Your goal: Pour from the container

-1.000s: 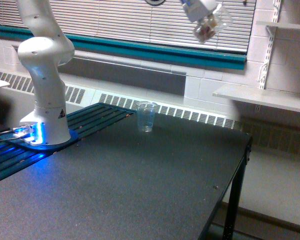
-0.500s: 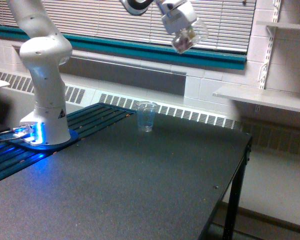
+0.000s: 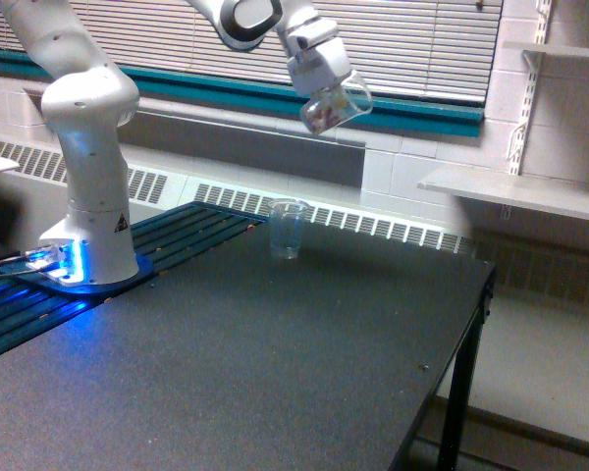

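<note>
Over the last second the small, rounded, clear cup with a loop handle and reddish-brown bits inside (image 3: 329, 108) is carried down and towards the exterior view's left, from the top edge of the view left of the shelving to a place high in the air in front of the window blinds (image 3: 422, 39). It is now held just to the right of, and well above, the taller clear plastic tumbler (image 3: 288, 228) that stands upright near the far edge of the dark speckled tabletop (image 3: 275, 363). The cup is kept tilted, with the bits gathered at its lower side, and nothing is seen falling from it. This is judged to be an approach: the cup is being brought over the tumbler, and the pour itself is not yet begun. The white gripper (image 3: 319, 83) is closed on the cup from above, though the fingers are small and blurred, and where exactly they meet the cup cannot be made out. The tumbler appears empty, but its clear wall makes that hard to confirm. The upper arm links are cut off by the top of the view, and only the white base (image 3: 88, 196) on its blue-lit mount is seen whole.
</note>
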{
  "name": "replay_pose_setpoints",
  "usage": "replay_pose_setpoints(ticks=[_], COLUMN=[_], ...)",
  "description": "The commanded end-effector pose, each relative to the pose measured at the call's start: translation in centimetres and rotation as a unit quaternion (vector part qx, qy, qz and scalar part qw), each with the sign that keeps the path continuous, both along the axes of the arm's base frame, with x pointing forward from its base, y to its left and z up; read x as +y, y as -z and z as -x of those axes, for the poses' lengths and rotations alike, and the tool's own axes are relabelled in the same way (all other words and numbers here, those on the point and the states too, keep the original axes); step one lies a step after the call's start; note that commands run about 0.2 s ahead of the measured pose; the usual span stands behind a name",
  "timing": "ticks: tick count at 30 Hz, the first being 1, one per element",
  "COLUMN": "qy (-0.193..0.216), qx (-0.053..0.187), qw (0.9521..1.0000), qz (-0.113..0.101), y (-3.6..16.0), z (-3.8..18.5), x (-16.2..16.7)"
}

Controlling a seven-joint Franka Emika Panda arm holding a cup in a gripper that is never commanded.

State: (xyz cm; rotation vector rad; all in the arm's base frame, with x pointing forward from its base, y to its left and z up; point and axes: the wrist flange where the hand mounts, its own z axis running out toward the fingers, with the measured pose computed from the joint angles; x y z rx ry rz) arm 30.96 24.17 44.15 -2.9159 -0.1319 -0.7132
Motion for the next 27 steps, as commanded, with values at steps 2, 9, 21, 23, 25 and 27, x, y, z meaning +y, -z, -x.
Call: replay_pose_setpoints(ticks=[2,9,21,23,25,27], qy=[-0.006,-0.006,0.001,0.001,0.0,0.001], qx=[0.02,0.043,0.075,0.08,0.087,0.093], qw=[0.9997,0.9987,0.9964,0.9959,0.9953,0.9947], qz=[0.015,0.025,0.04,0.041,0.042,0.045], y=[1.9,3.6,6.2,6.6,7.1,7.6], z=[2.0,3.7,5.8,6.2,6.6,7.0], x=[-0.1,-0.4,-1.2,-1.2,-1.3,-1.3])
